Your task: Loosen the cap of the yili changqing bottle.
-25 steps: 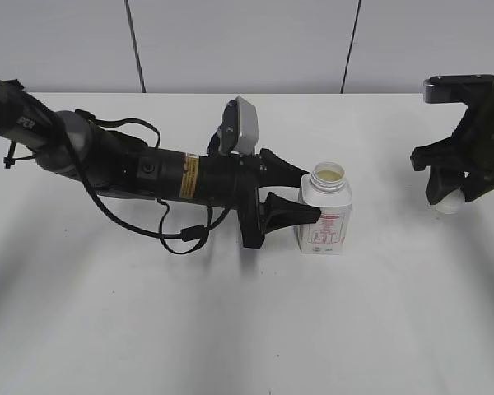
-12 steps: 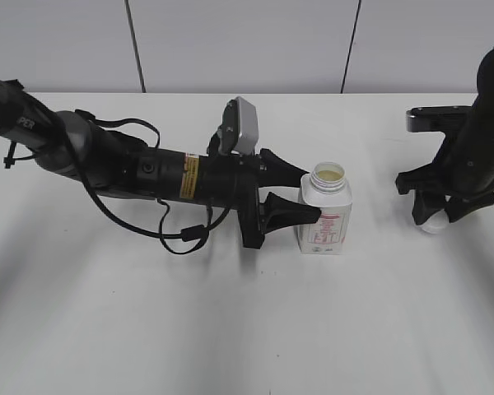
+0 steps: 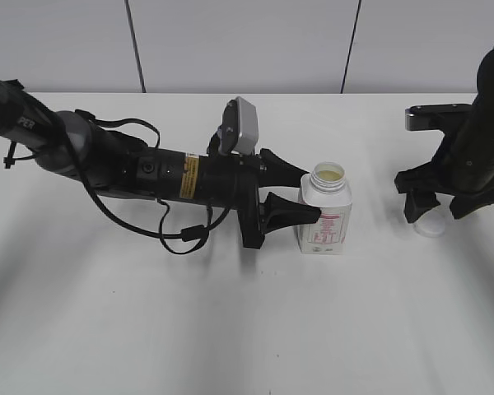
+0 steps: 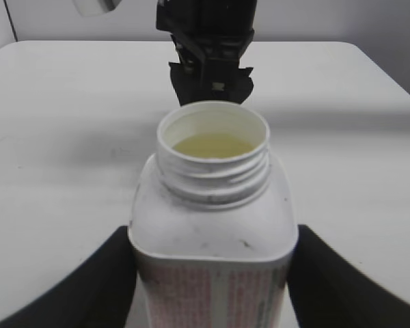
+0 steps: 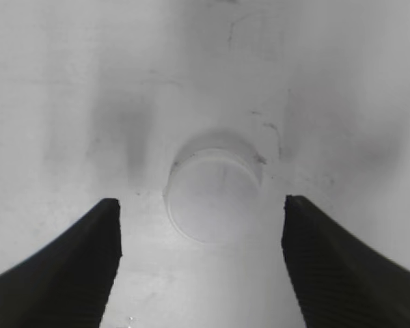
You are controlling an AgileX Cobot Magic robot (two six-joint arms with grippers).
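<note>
White table (image 3: 230, 329) all round, and the job looks basically done: the bottle (image 3: 323, 216) stands mid-table with its threaded neck bare, pale liquid inside, red print on its label, and the left gripper (image 3: 300, 197) is clamped on its sides. Off to the right, the cap (image 5: 213, 195) sits flat on the table between the right gripper's (image 3: 441, 207) wide-spread, empty fingers.

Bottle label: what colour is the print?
Red print on the white yili changqing bottle, clearest in the exterior view; the left wrist view shows it closer but cropped.

Bottle (image 3: 324, 208) upright, uncapped — cap (image 3: 431, 225) well apart.
</note>
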